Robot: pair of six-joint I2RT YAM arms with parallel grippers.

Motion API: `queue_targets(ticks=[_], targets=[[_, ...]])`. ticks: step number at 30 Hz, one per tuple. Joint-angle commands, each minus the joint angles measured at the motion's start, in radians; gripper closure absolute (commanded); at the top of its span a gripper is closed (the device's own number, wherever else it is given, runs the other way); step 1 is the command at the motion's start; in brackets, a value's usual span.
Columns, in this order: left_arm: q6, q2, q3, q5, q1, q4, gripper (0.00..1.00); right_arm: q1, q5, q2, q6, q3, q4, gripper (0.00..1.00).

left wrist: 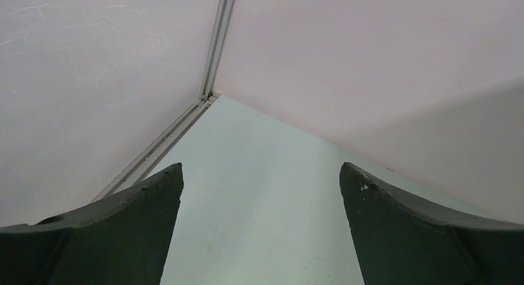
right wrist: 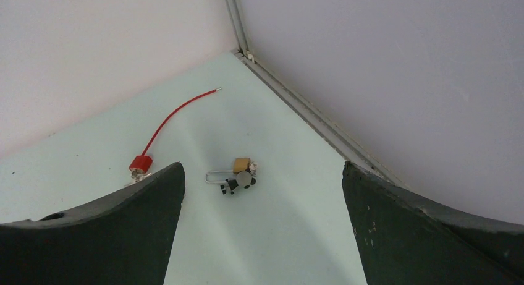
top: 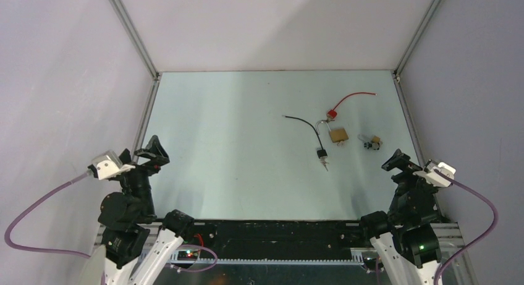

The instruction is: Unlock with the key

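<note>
Your small brass padlock point(right wrist: 241, 165) lies flat at the right side of the desk point(top: 235, 143). Its long axis runs across the desk, with the silver shackle point(right wrist: 214, 175) pointing left toward the red cable lock point(right wrist: 140, 164) and a round-headed key point(right wrist: 245, 180) against its near side. It sits just ahead of your right pincer point(right wrist: 262, 167), in line with the gap between the spread fingers and untouched, while your left pincer point(left wrist: 261, 167) is equally spread, well apart, gripping nothing.
</note>
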Motion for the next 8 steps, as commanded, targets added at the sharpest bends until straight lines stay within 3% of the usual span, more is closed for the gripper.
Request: queue_targets(ticks=[1, 8], targets=[[-0.013, 0.018, -0.008, -0.006, 0.005, 0.022, 0.00, -0.003, 0.030, -0.099, 0.011, 0.003, 0.008, 0.01], [-0.026, 0.021, -0.009, -0.001, 0.006, 0.026, 0.00, -0.005, 0.022, -0.099, 0.011, 0.003, 0.007, 0.01]])
